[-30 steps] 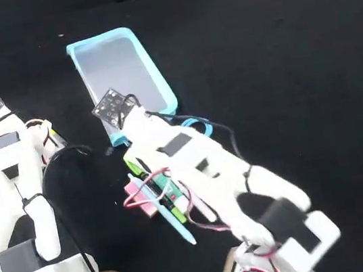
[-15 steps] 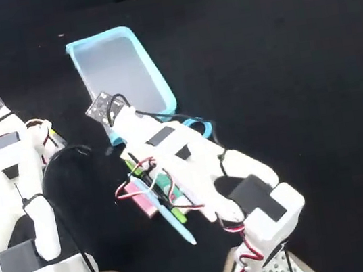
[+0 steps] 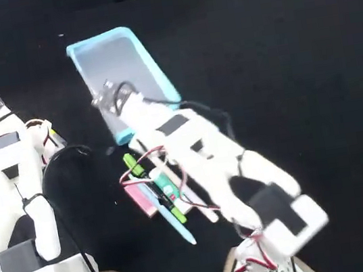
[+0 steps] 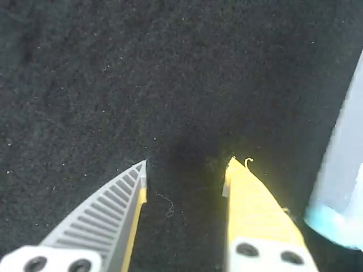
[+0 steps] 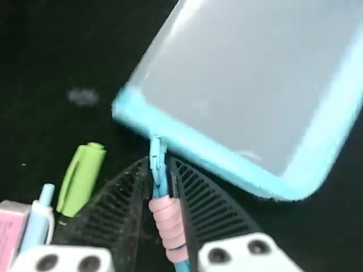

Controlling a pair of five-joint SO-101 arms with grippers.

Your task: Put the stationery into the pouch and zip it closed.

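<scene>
The light-blue pouch [image 3: 120, 66] with a translucent grey face lies flat at the back left of the black table. My right gripper [image 5: 160, 164] is at its near end, shut on the blue zipper pull strap with pink beads [image 5: 164, 221]; from above the right gripper [image 3: 124, 117] overlaps the pouch's near edge. The stationery lies in a pile beside the right arm: a green pen [image 3: 133, 165], a light-blue pen [image 3: 174, 222] and a pink eraser [image 3: 138, 198]. My left gripper [image 4: 184, 170] hangs open over bare table, left of the pouch edge [image 4: 343, 181].
The left arm [image 3: 11, 182] stands along the table's left side, with its black cable looping nearby [image 3: 68, 156]. Both arm bases sit at the front edge. The right half of the black table [image 3: 296, 78] is bare.
My right arm swung its wrist left, then back toward the pouch's near end, and its elbow shifted right. The pouch's near end nudged slightly. The left arm stayed still.
</scene>
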